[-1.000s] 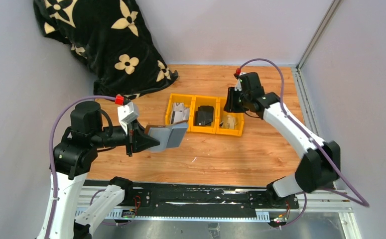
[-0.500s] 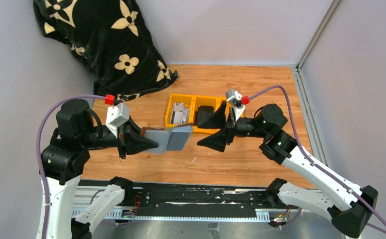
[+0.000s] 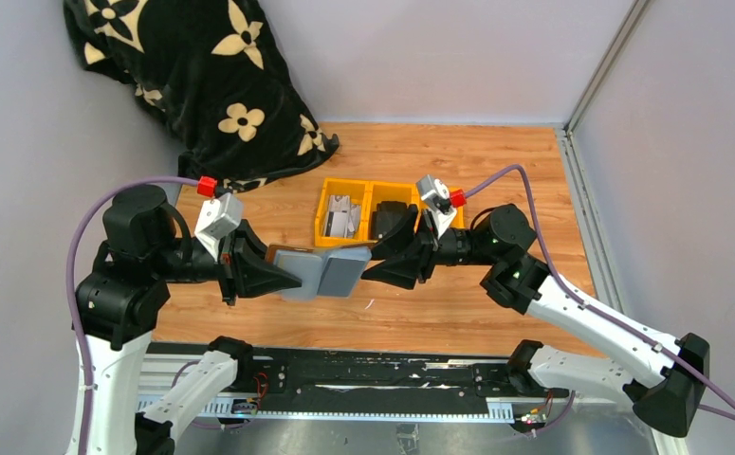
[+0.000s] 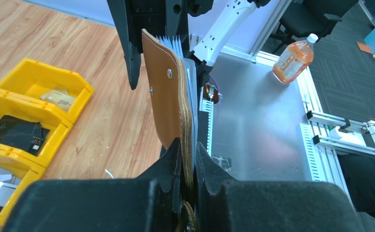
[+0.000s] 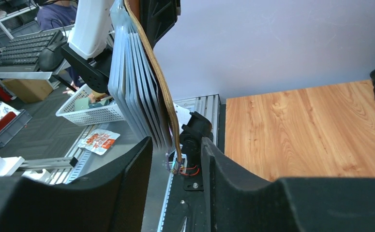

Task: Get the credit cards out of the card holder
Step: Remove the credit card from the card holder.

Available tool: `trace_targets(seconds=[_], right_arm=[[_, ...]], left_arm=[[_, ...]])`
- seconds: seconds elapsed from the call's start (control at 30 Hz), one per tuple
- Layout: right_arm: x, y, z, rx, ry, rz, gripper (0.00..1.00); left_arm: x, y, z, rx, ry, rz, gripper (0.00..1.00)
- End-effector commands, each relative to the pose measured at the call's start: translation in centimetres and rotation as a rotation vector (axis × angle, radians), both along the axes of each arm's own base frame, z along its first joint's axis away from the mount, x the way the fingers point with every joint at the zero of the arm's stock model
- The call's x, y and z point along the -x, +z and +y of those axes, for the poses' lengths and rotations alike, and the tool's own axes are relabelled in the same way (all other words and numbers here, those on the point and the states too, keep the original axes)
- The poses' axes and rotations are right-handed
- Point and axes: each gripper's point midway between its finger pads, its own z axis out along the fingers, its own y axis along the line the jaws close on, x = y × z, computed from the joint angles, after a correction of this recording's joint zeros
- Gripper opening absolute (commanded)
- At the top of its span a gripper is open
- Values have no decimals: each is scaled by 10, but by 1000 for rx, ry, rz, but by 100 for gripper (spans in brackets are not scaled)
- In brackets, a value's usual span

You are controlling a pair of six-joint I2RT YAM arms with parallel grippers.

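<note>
The left jaws clamp one end of the brown card holder (image 3: 321,272), held edgewise above the desk (image 3: 496,161). Its long axis points at the right jaws, which stand half-parted astride its free end.

Wooden table (image 3: 496,161): items on surface.
Row of yellow bins (image 3: 368,185) at centre; black flowered blanket (image 3: 249,123) heaped on far-left corner; small pale scrap (image 3: 370,304) towards the near edge.

"VIP" legible on black item (image 4: 16,135) in yellow bin (image 4: 59,123), bottle (image 4: 293,58) label unreadable
</note>
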Motion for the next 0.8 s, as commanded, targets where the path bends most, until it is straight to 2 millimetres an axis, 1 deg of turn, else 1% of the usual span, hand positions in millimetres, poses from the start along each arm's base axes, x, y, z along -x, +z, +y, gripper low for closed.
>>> trace_targets(seconds=[0.0, 0.2, 0.27, 0.33, 0.43, 0.57, 0.67, 0.77], right_arm=[[12, 22, -1, -60, 34, -31, 44], [19, 25, 0, -59, 58, -29, 43], [22, 25, 1, -55, 64, -27, 46], [23, 22, 2, -44, 68, -29, 50], [23, 20, 4, -34, 60, -26, 50], [21, 22, 5, -35, 52, -17, 49], [26, 22, 4, -33, 72, -43, 55], [32, 20, -2, -19, 84, -86, 57]], left_arm=[[6, 11, -1, 21, -37, -18, 0], [5, 10, -2, 19, -36, -10, 0], [5, 10, -1, 19, -34, -10, 0], [5, 10, -1, 19, -34, -13, 0], [5, 10, -1, 18, -31, -9, 0], [6, 9, -1, 18, -32, -7, 0], [5, 10, -1, 18, -30, -8, 0], [6, 11, -1, 20, -29, -8, 0]])
